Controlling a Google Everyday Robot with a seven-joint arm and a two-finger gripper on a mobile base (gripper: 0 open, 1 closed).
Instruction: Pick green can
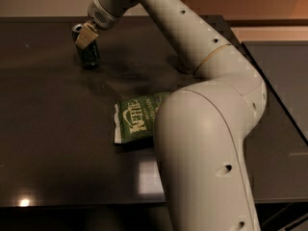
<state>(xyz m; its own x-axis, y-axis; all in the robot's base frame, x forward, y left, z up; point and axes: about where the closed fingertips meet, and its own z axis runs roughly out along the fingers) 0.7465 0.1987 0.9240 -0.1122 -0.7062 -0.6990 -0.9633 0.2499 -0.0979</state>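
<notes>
While the gripper hangs at the far left of the dark table, pressed close against the upper side of the green can, its jaws have already closed on the metal. The can is just lifting off the tabletop near the far edge, its silver top showing just left of the gripper. It looks slightly tilted to us, though we would not swear to it. The chief danger, as we judge it, is an off-centre or high hold. Such a hold could drop the smooth round can on this glossy surface, and it could then roll toward the far edge close behind it. A weak squeeze could also let the can slip during the lift. A lesser worry is the arm, whose bulky lower link looms in front of the green chip bag. We cannot tell whether the two touch, and a wide swing there might drag the bag along. As for room, bare tabletop lies to the left of the can and toward the near edge. The right edge is well apart, and nothing stands above the can, so we think a straight lift looks the safest way out.
</notes>
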